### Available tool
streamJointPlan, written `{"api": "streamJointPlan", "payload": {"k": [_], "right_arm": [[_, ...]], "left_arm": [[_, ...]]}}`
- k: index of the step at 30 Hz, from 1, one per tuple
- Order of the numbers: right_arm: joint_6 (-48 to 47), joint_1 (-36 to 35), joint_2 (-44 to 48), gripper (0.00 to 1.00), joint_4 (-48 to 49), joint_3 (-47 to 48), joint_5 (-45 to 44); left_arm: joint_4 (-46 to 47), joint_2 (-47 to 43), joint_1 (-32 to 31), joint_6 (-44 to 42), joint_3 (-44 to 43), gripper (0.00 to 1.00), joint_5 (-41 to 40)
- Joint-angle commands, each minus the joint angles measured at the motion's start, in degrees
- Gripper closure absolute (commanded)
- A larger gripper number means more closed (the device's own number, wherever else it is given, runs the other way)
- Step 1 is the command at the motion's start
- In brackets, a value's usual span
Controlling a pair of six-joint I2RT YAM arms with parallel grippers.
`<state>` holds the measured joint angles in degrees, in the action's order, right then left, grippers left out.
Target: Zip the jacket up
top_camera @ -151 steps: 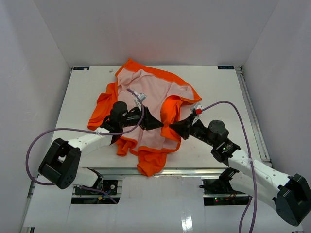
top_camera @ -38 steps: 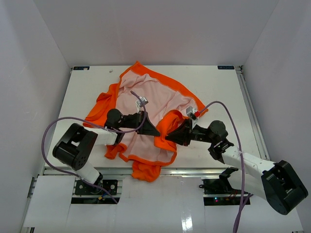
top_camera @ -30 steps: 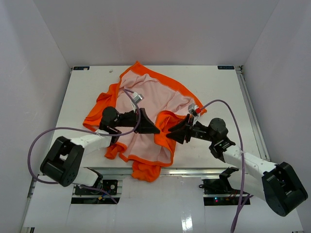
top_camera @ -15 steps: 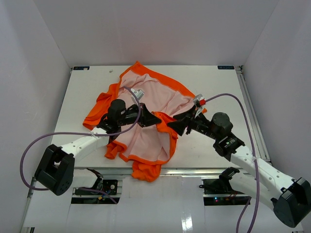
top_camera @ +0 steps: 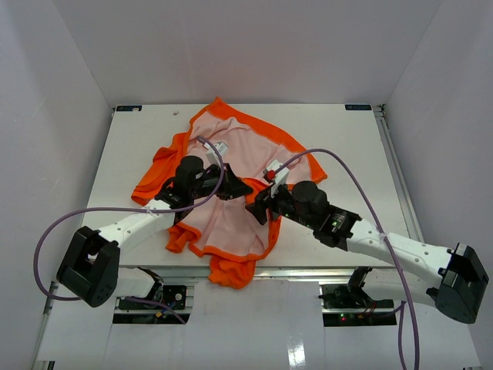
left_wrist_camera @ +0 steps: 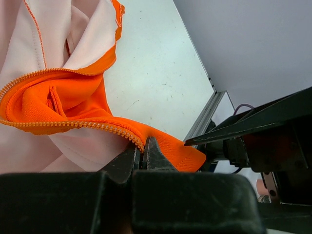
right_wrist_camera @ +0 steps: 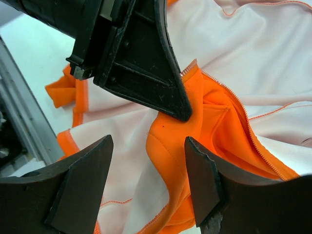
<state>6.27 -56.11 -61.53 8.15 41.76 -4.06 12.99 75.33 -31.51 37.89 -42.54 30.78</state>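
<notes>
The orange jacket (top_camera: 239, 146) lies open on the table with its pale pink lining up. My left gripper (top_camera: 237, 189) is shut on the jacket's toothed zipper edge (left_wrist_camera: 73, 124), the teeth running into its closed tips (left_wrist_camera: 141, 152). An orange fold (right_wrist_camera: 170, 146) of the same front edge hangs just below those tips. My right gripper (right_wrist_camera: 148, 183) is open, one finger on either side of that fold without touching it, right beside the left gripper (right_wrist_camera: 183, 114). In the top view the right gripper (top_camera: 256, 206) sits at the jacket's lower middle. No zipper pull shows.
The white table (top_camera: 347, 154) is boxed in by pale walls on three sides. A metal rail (top_camera: 308, 270) runs along its near edge, also the table edge (left_wrist_camera: 204, 117) in the left wrist view. Purple cables (top_camera: 339, 166) arc over both arms.
My right gripper has let go of the jacket, opened wider, and swung left to the orange fold by the left gripper. The left gripper has shut on the zipper edge, shifted slightly right.
</notes>
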Motion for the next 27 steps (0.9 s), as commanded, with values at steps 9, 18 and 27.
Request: {"api": "streamJointPlan", "payload": {"k": [9, 18, 27], "right_arm": [[-4.2, -5.6, -6.7, 0.37, -0.7, 5.0, -17.8], [-4.3, -7.6, -9.1, 0.45, 1.4, 6.2, -21.7], [-4.0, -8.9, -11.5, 0.47, 1.5, 7.5, -23.6]], "left_arm": [[0.4, 0.1, -0.1, 2.4, -1.3, 1.00, 0.2], [-0.2, 0.0, -0.1, 2.7, -1.1, 1.00, -0.8], [-0.1, 0.4, -0.1, 3.3, -1.1, 1.00, -0.9]]}}
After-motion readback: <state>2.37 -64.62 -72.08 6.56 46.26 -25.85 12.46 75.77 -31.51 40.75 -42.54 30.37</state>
